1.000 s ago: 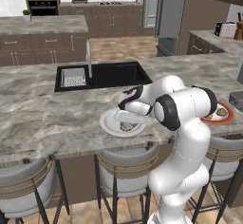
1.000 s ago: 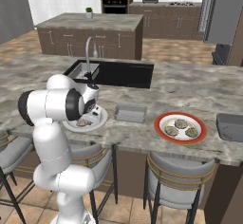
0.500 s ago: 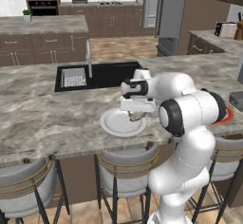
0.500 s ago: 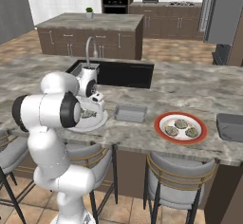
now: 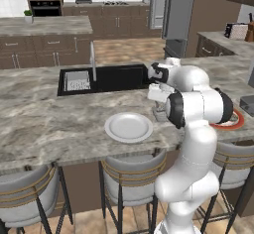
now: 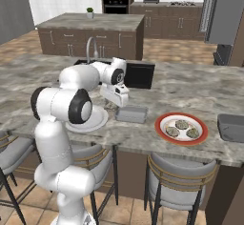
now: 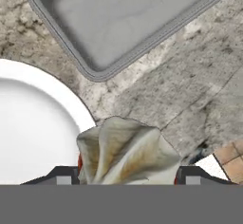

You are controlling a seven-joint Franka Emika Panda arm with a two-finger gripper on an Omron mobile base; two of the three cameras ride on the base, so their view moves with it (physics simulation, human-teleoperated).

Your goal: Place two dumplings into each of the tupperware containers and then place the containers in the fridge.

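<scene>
A pale folded dumpling is pinched in my gripper, which is shut on it. It hangs over the counter between the round white plate and a dark-grey tupperware container, whose inside is bare. In the right base view my gripper hovers just left of that container. A second container lies at the far right. Three dumplings rest on the red-rimmed plate. The grey fridge stands far behind the island.
The white plate lies bare near the counter's front edge. A black sink with a faucet is set into the counter behind it. Stools stand under the front edge. My arm hides part of the red-rimmed plate.
My gripper has risen off the white plate with the dumpling and swung right toward the near container. The white plate is left bare.
</scene>
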